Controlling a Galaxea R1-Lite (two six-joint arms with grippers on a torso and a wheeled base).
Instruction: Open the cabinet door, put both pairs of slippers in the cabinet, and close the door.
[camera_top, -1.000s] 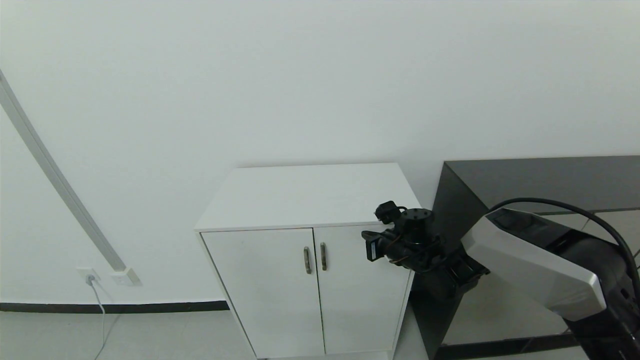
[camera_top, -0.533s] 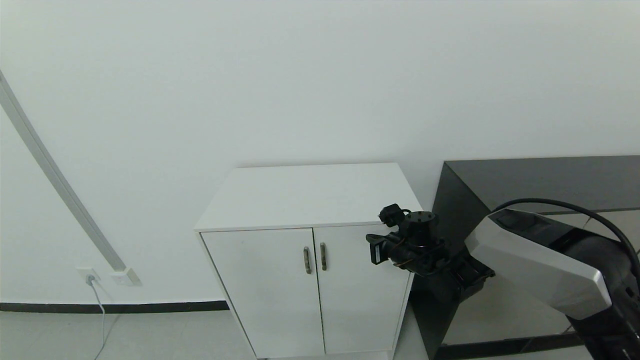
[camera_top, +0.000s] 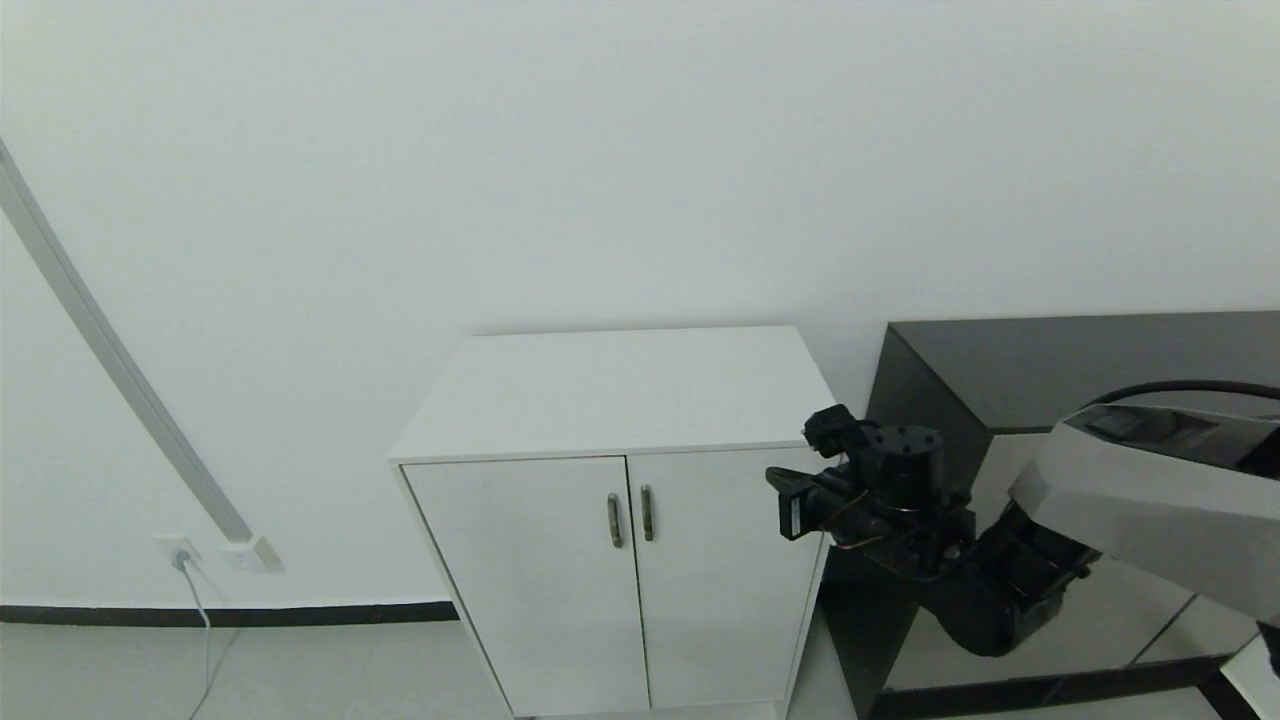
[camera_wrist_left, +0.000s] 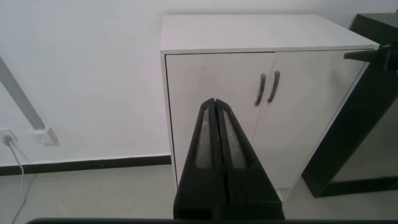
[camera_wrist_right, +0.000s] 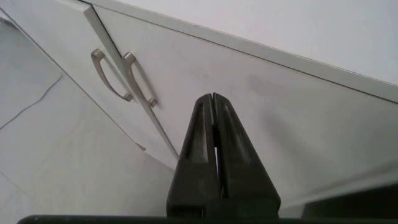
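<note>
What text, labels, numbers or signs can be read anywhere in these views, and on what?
No readable text.
The cabinet, its handles, the wall socket and the black sideboard bear no visible print.
A small pale patch on the right arm's wrist gear is too small to tell whether it is a label.

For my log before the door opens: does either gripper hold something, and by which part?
Nothing is held; the left gripper and right gripper are both shut, empty.
</note>
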